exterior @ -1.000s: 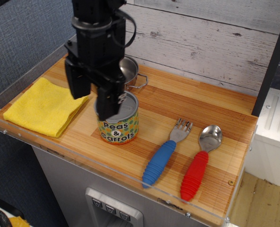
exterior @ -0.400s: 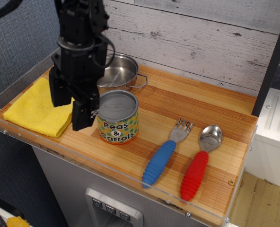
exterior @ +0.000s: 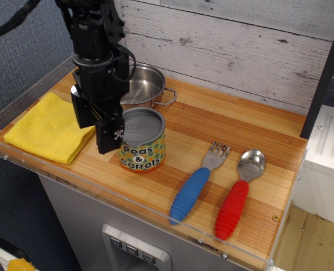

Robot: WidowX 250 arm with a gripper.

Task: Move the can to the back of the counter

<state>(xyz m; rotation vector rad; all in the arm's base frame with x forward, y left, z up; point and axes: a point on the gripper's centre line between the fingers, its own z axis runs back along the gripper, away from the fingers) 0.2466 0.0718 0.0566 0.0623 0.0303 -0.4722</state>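
The can (exterior: pixel 143 142), a short tin with a grey ridged lid and a yellow "Peas & Carrots" label, stands upright near the front left of the wooden counter (exterior: pixel 223 121). My black gripper (exterior: pixel 96 127) is open and empty, low over the counter just left of the can. Its nearer finger (exterior: pixel 109 138) overlaps the can's left side; whether it touches the can I cannot tell. The other finger (exterior: pixel 82 113) hangs over the edge of the yellow cloth. The can is not between the fingers.
A shiny steel two-handled pot (exterior: pixel 143 84) stands right behind the can, near the plank wall. A folded yellow cloth (exterior: pixel 45 129) lies at the left. A blue-handled fork (exterior: pixel 198 182) and a red-handled spoon (exterior: pixel 238 193) lie at the right. Clear acrylic edging (exterior: pixel 155 212) rims the counter.
The gripper moved from over the can's lid to the left and down, then slightly back right toward the can. The can has not moved.
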